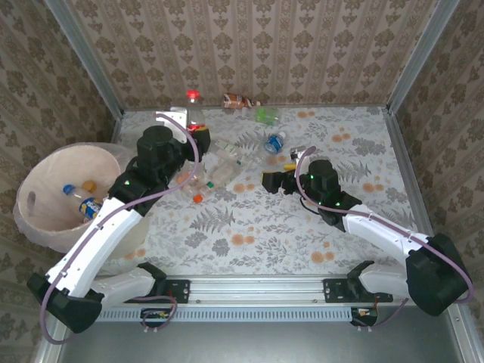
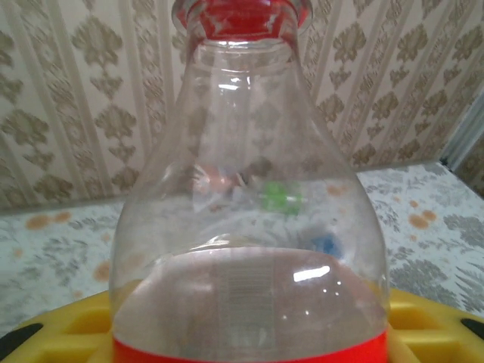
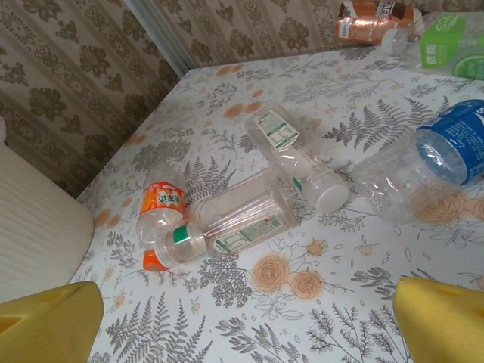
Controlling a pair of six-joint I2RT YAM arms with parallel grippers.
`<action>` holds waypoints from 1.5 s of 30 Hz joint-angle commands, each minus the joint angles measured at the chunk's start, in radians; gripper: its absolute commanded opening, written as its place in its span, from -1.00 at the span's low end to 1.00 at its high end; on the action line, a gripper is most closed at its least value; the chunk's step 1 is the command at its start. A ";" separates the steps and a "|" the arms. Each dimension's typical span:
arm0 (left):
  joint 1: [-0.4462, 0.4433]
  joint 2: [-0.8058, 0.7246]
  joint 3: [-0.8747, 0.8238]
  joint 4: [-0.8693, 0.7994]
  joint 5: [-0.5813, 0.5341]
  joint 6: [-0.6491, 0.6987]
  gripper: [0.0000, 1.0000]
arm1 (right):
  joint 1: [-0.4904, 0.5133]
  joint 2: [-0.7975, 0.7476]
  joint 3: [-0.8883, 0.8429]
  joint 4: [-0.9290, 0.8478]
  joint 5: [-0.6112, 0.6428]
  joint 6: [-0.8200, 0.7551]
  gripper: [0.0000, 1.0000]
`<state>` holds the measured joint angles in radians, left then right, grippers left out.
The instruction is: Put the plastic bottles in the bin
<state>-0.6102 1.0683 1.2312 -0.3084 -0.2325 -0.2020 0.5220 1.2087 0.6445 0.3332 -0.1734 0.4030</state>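
1. I have the left gripper (image 1: 198,130) closed on the red-cap bottle (image 2: 249,227). It grips low on the body, at the red label, and the yellow pads (image 2: 57,336) show on either side in the wrist view.
2. That bottle is clear and stands upright over the far-left part of the table (image 1: 363,227), to the right of the bin (image 1: 64,162). I cannot tell whether its base is on the table or lifted off it.
3. My right gripper (image 1: 271,180) is spread wide with nothing between its yellow fingers (image 3: 53,325). It is held up near the middle of the table, facing the loose bottles on its left.
4. Ahead of it the orange-label bottle (image 3: 161,203) touches the long bottle (image 3: 242,223), which lies on its side. The white-cap bottle (image 3: 302,162) lies just behind them.
5. The blue-label bottle (image 3: 427,159) lies crushed to their right, apart from them.
6. Near the far wall (image 1: 265,45) lie the green-label bottle (image 3: 446,41) and the brown-label bottle (image 3: 370,19), close together.
7. The bin stands at the table's left edge beside my left arm. A binned bottle (image 1: 91,206) with a blue label lies at its bottom.
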 commanded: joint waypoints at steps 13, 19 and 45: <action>0.036 -0.053 0.318 -0.194 -0.566 0.349 -0.06 | 0.012 0.024 0.046 0.012 -0.011 -0.059 0.99; 0.192 -0.052 0.400 -0.315 -0.614 0.338 -0.04 | 0.012 0.037 0.057 0.012 -0.018 -0.059 0.99; 1.079 -0.103 0.077 -0.452 -0.044 0.075 0.00 | 0.013 0.057 0.106 -0.019 -0.041 -0.103 0.99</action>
<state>0.4721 0.9691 1.3106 -0.7753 -0.4252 -0.0643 0.5285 1.2636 0.7147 0.3283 -0.1955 0.3149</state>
